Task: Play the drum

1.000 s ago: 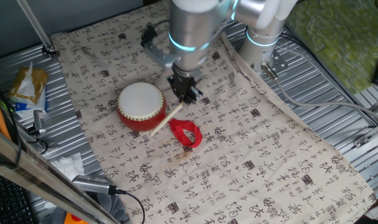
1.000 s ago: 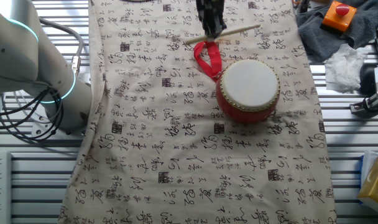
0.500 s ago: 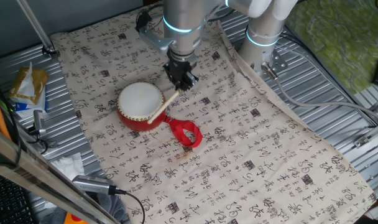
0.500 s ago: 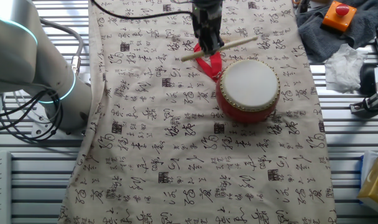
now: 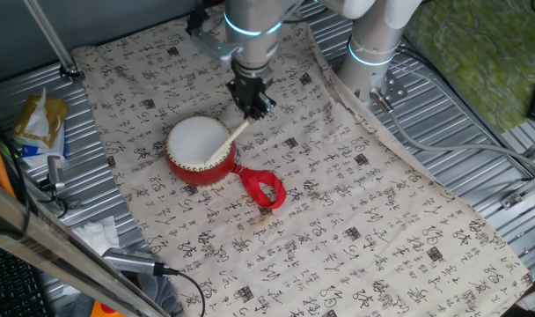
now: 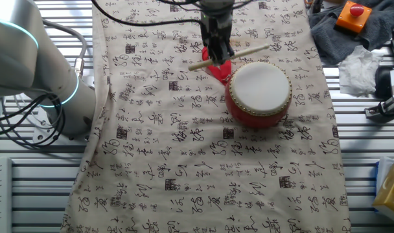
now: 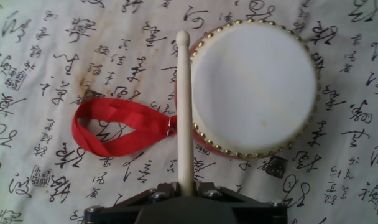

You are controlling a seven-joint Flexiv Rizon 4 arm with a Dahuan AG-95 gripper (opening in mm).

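The drum (image 5: 199,150) is a small round red drum with a white skin and gold studs, standing on the patterned cloth; it also shows in the other fixed view (image 6: 259,92) and the hand view (image 7: 254,87). Its red ribbon loop (image 5: 264,188) lies beside it on the cloth (image 7: 117,127). My gripper (image 5: 252,99) (image 6: 216,52) (image 7: 186,186) is shut on a thin light wooden stick (image 7: 184,112), held above the cloth. The stick's tip reaches over the drum's rim (image 5: 222,148). In the hand view the stick runs along the drum's left edge.
A grey cloth with an orange box with a red button (image 6: 352,16) and white crumpled tissue (image 6: 359,68) lie past the cloth's edge. A yellow packet (image 5: 39,123) and cables (image 5: 153,264) lie on the metal table. The arm's base (image 5: 373,53) stands at the cloth's far edge.
My gripper has moved with the stick toward the drum, away from the ribbon. The stick's tip went from beside the drum's wall to over its rim.
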